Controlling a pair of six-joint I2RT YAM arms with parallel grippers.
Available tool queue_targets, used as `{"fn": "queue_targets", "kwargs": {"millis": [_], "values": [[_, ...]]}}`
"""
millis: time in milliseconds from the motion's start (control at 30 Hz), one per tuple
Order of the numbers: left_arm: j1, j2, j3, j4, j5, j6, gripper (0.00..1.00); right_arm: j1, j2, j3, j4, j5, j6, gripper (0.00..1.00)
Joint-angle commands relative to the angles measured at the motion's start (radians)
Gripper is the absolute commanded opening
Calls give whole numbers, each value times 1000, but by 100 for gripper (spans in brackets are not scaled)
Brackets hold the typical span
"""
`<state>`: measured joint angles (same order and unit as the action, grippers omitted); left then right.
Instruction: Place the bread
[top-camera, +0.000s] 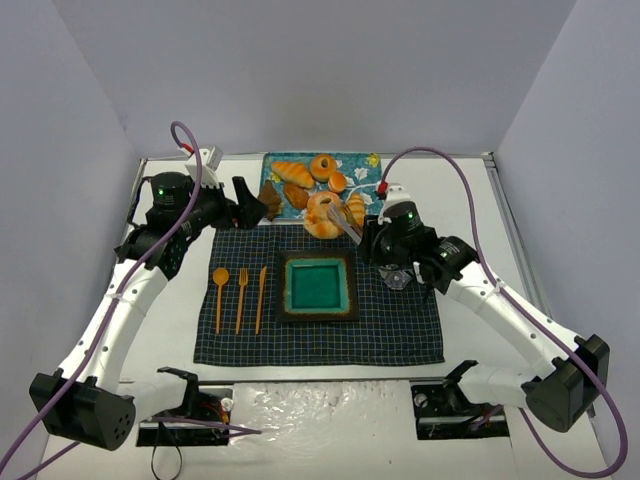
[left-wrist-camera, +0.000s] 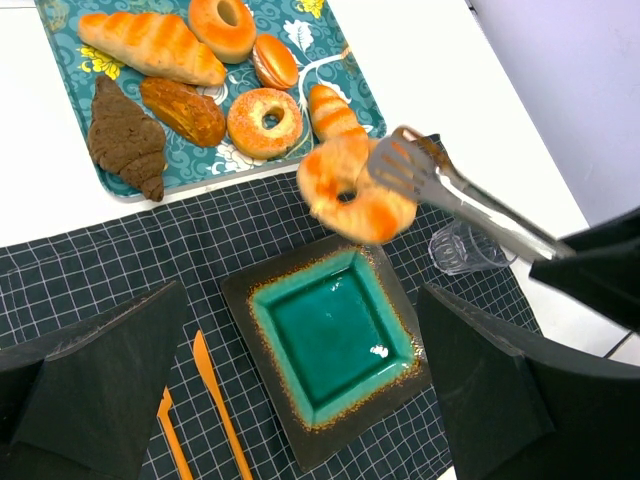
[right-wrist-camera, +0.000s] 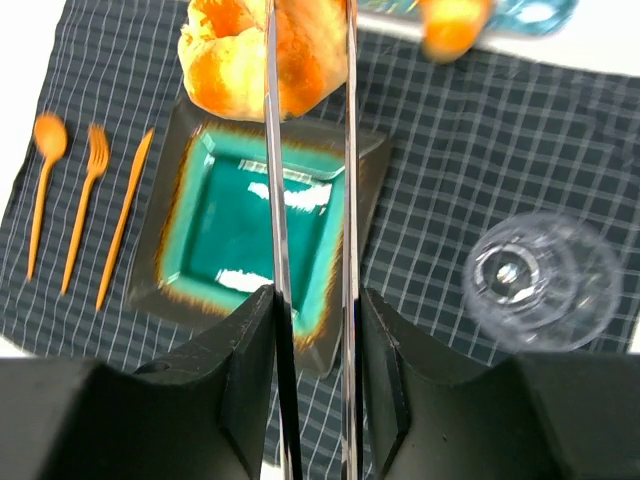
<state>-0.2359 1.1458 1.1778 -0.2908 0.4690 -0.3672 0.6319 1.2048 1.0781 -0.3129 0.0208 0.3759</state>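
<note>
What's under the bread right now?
The bread, held in tongs by the right gripper, hangs over the dark checked placemat by the far rim of the teal plate. The spot directly beneath is hidden by the bread itself.

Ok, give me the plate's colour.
Plate: glossy teal centre, dark brown rim; left wrist view shows it best.
</note>
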Motion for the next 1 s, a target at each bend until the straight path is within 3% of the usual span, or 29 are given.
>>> {"fn": "queue_targets", "kwargs": {"millis": [0, 267, 800, 967], "values": [[-3, -3, 27, 53, 3, 16, 97, 85, -44, -22, 59, 26, 29, 5], [-5, -8, 28, 52, -1, 17, 97, 206, -27, -87, 86, 91, 79, 5], [-66, -20, 76, -83, -150, 89, 97, 285, 17, -212, 181, 102, 125, 5], [-66, -21, 56, -54, -143, 80, 97, 297, 17, -217, 180, 117, 133, 11]]}}
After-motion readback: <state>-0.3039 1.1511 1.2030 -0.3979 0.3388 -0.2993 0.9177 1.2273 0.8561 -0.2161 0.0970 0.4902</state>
